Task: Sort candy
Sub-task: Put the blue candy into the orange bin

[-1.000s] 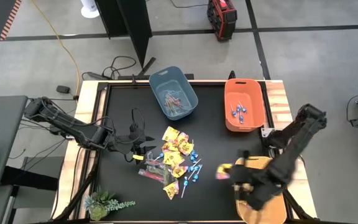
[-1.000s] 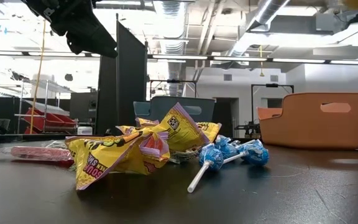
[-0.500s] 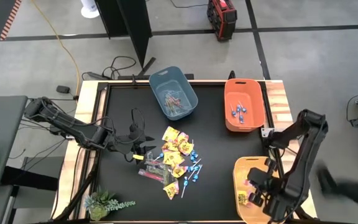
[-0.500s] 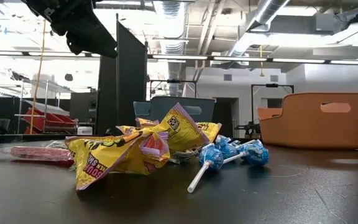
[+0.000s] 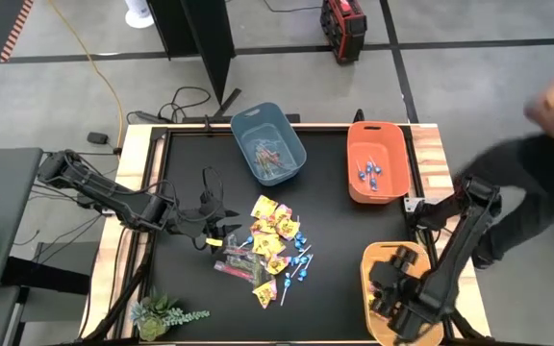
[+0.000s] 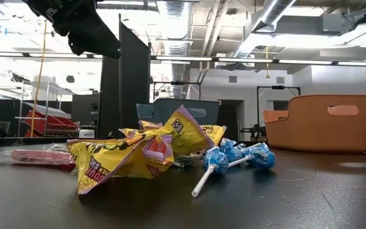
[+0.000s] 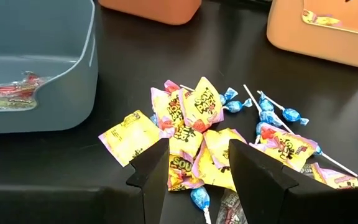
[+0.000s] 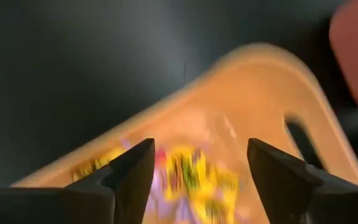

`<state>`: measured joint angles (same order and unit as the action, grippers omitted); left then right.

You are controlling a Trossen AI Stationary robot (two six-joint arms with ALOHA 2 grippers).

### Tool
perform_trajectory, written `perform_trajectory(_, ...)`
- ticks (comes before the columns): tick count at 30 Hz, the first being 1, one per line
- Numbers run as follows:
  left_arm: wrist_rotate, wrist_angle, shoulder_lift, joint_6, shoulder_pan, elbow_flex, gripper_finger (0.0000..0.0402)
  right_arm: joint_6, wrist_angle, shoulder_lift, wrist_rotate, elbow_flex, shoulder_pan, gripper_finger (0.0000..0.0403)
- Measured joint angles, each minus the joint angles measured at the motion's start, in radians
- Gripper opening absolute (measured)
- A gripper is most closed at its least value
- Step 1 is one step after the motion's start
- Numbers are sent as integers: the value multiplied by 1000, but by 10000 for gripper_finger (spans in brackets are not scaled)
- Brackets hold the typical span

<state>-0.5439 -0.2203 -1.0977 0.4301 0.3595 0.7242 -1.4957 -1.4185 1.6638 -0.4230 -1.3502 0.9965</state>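
The loose candy [image 5: 272, 252] lies in a heap mid-table: yellow packets [image 7: 191, 134], blue lollipops [image 6: 234, 154] and pinkish clear-wrapped sticks [image 6: 37, 156]. My left gripper [image 7: 197, 171] hangs open just left of the heap, above the table, its fingers pointing at the packets. My right gripper [image 8: 201, 155] stands open over the yellow bin [image 5: 373, 258] at the near right. A yellow packet [image 8: 191, 174] lies in that bin below the fingers, apart from them.
A blue-grey bin [image 5: 269, 142] with pinkish sticks stands at the far middle. An orange bin [image 5: 378, 160] with blue lollipops stands at the far right. A small plant [image 5: 162, 315] sits at the near left corner. A person [image 5: 546, 115] shows blurred beyond the table's right edge.
My right gripper has carried a yellow packet from over the black table toward the right edge, to over the yellow bin. It has sunk, rolled and opened there. The packet has dropped and lies in the bin. A person has come into view at the right.
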Motion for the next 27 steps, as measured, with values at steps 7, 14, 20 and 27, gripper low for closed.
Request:
perform_trajectory(7, -6, 0, 0, -2, 0, 0, 160, 376, 195, 0, -86, 0, -180, 276)
perform_trajectory(14, -6, 0, 0, -3, 0, 0, 160, 852, 560, 9, -129, -1, -332, 275)
perform_trajectory(20, -6, -2, 0, -3, 0, 0, 160, 1114, 699, 104, -8, -1, -414, 260)
perform_trajectory(27, -5, -17, 0, -3, 0, 0, 160, 1184, 743, 267, 111, 0, -436, 210)
